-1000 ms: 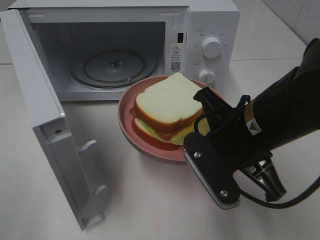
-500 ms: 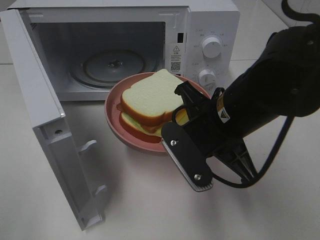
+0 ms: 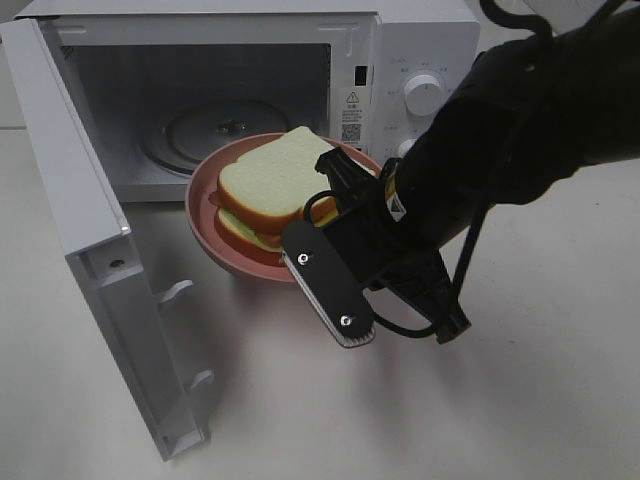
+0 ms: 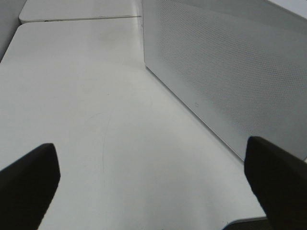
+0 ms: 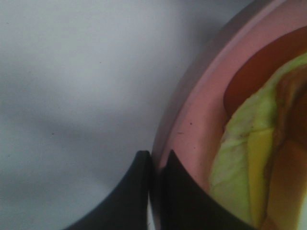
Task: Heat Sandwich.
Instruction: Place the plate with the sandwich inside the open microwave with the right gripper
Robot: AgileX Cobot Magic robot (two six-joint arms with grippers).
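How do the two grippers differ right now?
The left gripper is wide open and empty; the right gripper is shut on the rim of the pink plate. The left faces table beside a perforated white panel; the right holds that plate, with the sandwich, before the open microwave. Both have dark fingers.

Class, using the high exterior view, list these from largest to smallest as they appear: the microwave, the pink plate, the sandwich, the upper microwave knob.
1. microwave, by far the largest
2. pink plate, wider than what it carries
3. sandwich, inside the plate's rim
4. upper knob, clearly smallest
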